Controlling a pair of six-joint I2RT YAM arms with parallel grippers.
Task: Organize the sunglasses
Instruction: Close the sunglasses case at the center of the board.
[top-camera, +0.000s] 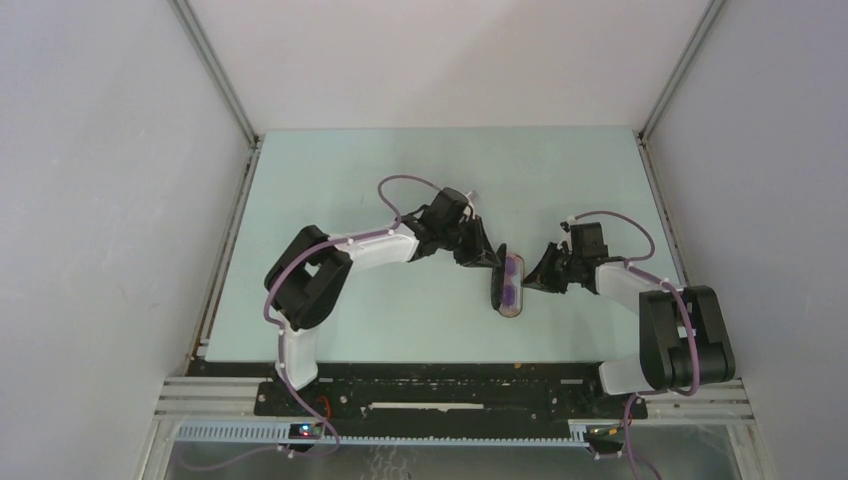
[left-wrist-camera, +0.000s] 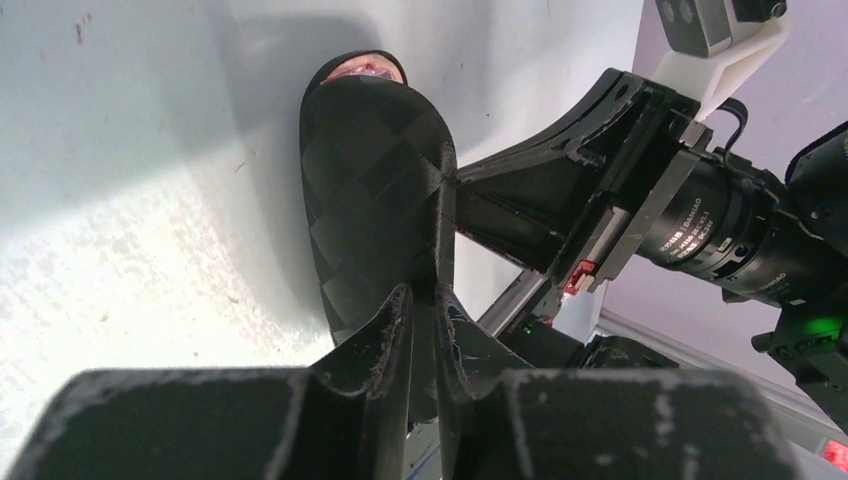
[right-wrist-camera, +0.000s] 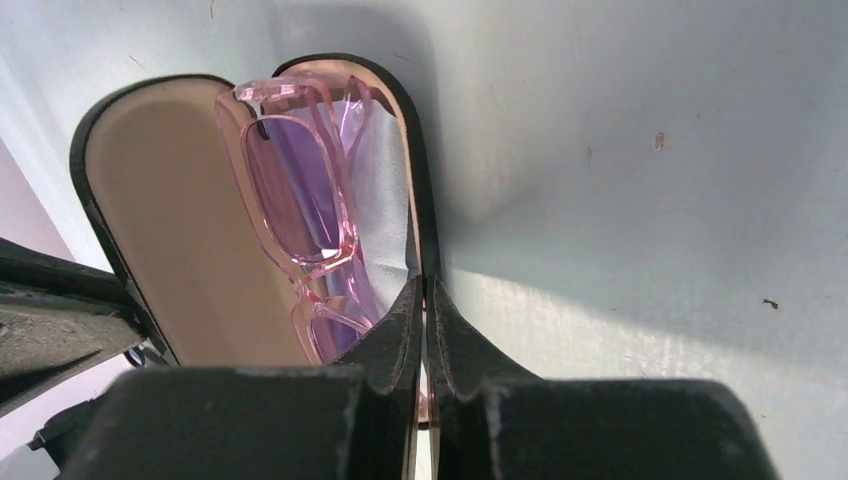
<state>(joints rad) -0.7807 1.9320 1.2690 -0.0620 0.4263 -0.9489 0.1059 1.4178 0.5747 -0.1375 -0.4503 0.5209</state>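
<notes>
From above, the sunglasses (top-camera: 513, 284) show only as 2 small purple patches inside the black case (top-camera: 497, 277); frame and lenses cannot be told apart there. In the right wrist view, the 2 fingers of the right gripper (right-wrist-camera: 425, 310) block the pair's nearer lens and the case's near end. In the left wrist view, the case's upright lid (left-wrist-camera: 375, 200) hides all but a pink sliver of the sunglasses, and it covers the right gripper's fingertips. The lid's lower edge vanishes between the fingers of the left gripper (left-wrist-camera: 425, 320).
</notes>
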